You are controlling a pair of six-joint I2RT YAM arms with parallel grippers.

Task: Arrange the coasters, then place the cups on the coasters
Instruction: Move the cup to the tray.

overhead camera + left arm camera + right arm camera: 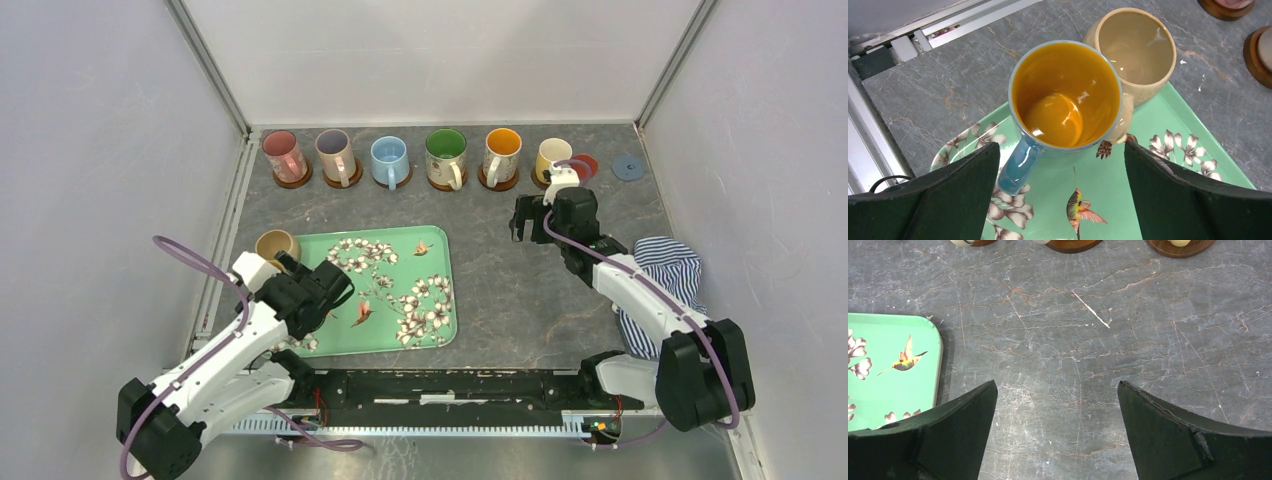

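Six cups stand on brown coasters along the back: pink [285, 155], lilac [335, 152], light blue [389, 158], green [446, 155], orange [502, 152], yellow [552, 158]. A red coaster [587, 166] and a blue-grey coaster [627, 167] lie bare beside them. On the tray's left end stands a blue cup with an orange inside [1065, 95], and a tan cup [1138, 47] touches it from the tray's back left corner. My left gripper [1062, 155] hovers open just short of the blue cup, whose handle [1018, 167] points toward its left finger. My right gripper [1057, 390] is open over bare table.
The green floral tray [400, 300] lies front left, its corner [893, 370] left of my right gripper. A striped cloth [668, 270] is bunched by the right wall. Walls enclose the table on three sides. Coaster rims [1073, 244] show ahead of the right gripper.
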